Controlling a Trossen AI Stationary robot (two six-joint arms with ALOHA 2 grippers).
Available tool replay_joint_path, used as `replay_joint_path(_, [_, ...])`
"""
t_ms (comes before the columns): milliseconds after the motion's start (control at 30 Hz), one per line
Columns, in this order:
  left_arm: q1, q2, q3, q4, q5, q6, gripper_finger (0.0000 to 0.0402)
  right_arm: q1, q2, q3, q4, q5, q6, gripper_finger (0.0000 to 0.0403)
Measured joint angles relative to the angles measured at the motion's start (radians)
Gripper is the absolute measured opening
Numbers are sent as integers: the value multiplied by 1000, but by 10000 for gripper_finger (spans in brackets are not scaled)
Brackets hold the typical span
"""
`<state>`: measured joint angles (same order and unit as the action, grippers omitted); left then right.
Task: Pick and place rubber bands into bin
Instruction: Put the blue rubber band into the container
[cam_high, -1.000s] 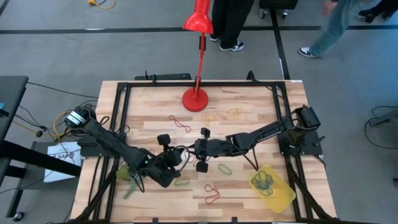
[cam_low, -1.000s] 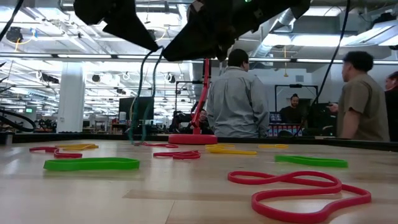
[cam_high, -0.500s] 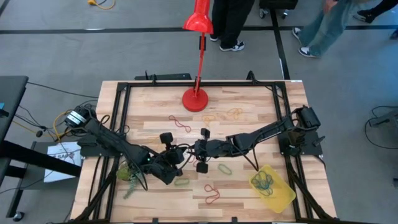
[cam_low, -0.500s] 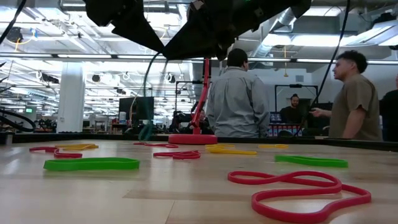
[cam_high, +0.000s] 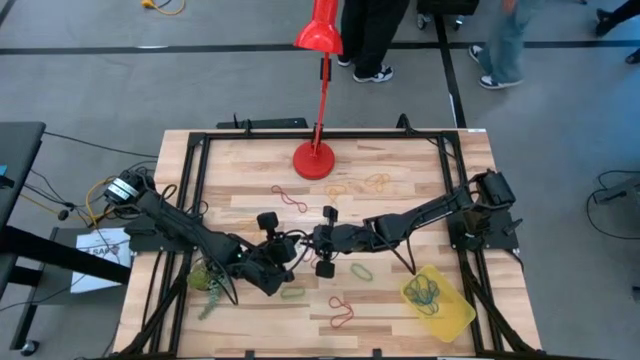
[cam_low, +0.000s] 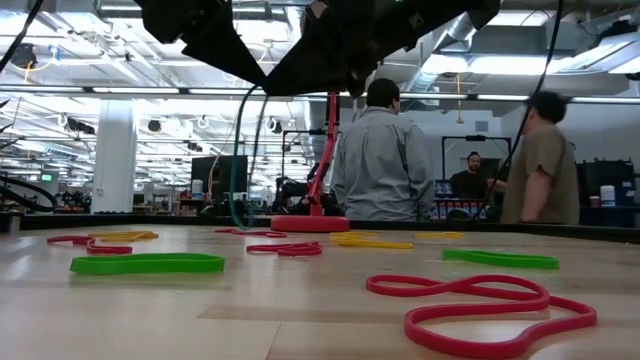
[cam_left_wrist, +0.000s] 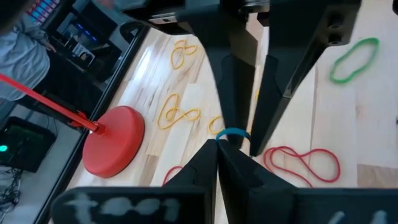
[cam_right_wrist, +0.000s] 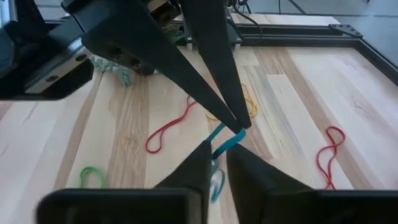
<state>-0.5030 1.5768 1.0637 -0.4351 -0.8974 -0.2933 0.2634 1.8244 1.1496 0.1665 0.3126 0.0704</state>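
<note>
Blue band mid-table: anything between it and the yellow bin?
Yes. The blue band is pinched in the left gripper, with the right closing on it. Only a flat green band lies on the way to the bin.

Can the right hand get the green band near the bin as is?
Probably not yet: right hand is closing on the blue band that the left hand pinches. Green band itself lies unobstructed.

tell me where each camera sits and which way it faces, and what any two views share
High: overhead, straight down on the table; both arms, the bin.
Low: table height, level across to people; arms overhead.
Left wrist: past the left gripper, shut on a blue rubber band, toward the red lamp base.
Right wrist: past the right gripper, meeting the left's tips.
Both wrist views share that blue band.
</note>
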Motion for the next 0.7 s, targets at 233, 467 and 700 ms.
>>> replay_joint_path(233, [1, 0, 0, 0, 3, 0, 0, -3, 0, 0, -31, 9, 0, 9])
replay_joint_path(467, [1, 0, 0, -19, 51, -4, 29, -4, 0, 0, -105, 116, 19, 6])
replay_joint_path(700, [4, 2, -27, -54, 1, -19, 83, -4, 0, 0, -182, 171, 51, 3])
